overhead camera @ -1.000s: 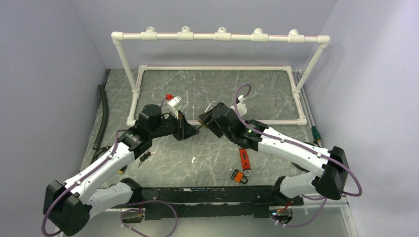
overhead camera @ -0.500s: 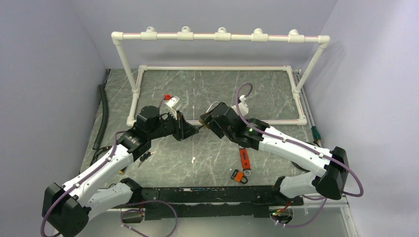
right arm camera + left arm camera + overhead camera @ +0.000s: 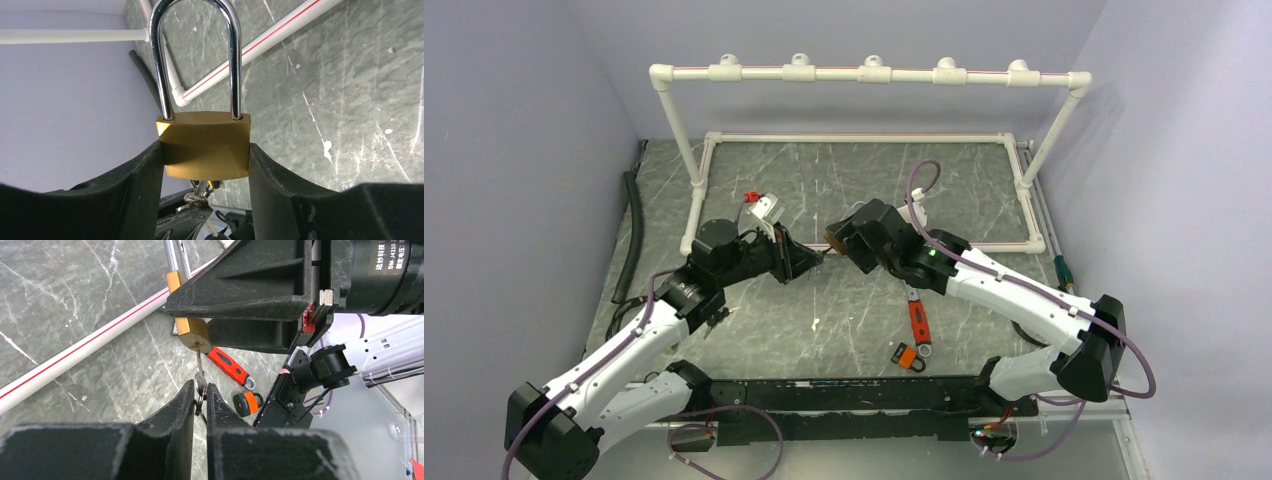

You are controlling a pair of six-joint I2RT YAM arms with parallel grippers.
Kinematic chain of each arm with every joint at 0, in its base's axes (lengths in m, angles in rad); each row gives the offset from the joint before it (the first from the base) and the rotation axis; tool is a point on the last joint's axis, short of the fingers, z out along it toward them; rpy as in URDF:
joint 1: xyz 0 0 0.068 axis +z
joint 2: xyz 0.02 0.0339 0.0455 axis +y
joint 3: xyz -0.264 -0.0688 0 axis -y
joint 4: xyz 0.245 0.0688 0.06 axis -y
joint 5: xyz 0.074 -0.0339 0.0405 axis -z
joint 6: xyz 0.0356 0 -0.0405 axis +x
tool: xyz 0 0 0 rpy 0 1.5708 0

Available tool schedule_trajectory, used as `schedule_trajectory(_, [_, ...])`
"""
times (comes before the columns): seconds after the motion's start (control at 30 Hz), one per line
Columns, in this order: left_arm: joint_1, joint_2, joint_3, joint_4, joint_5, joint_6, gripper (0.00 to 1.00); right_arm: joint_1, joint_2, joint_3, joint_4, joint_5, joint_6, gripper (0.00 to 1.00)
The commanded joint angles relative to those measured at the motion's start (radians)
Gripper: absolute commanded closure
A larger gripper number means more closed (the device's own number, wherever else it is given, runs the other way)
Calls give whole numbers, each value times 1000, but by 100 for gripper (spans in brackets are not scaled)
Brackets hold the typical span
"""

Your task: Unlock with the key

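Note:
My right gripper (image 3: 205, 160) is shut on a brass padlock (image 3: 205, 145) with a closed steel shackle (image 3: 197, 50), held above the table. In the left wrist view the padlock (image 3: 192, 332) hangs from the right gripper's black fingers (image 3: 240, 295). My left gripper (image 3: 200, 390) is shut on a small silver key (image 3: 200, 372) with a key ring, and the key's blade sits in the keyhole under the padlock. In the top view both grippers meet at mid-table, left (image 3: 809, 258) and right (image 3: 839, 240).
An orange-and-black padlock (image 3: 907, 355) and a red-handled tool (image 3: 918, 322) lie near the front. A small dark key bunch (image 3: 716, 318) lies at the left. A white PVC pipe frame (image 3: 864, 74) stands behind. A black hose (image 3: 634, 230) runs along the left edge.
My left arm's wrist has rolled and shifted slightly up and left, with the key still in the padlock. The right gripper has shifted a little up with the padlock.

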Motion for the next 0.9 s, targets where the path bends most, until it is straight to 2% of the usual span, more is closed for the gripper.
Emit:
schedule_trajectory(0.0, [12,-33,-11,26,-39,-6,100,-40,-17,69,29,44,14,100])
schedule_trajectory(0.43, [12,-40,-48,52,-25,-33,100,-89,56,178,10,73,-9,100])
schedule_trajectory(0.6, [11,-51,-56,63,-47,-45,100,-113,149,314,-141,129,17,100])
schedule_trajectory(0.73, [11,-91,-49,22,-101,-26,100,-153,136,273,-82,75,-15,100])
schedule_trajectory(0.87, [11,-105,-43,15,-97,0,100,-154,118,214,-14,-20,-34,100])
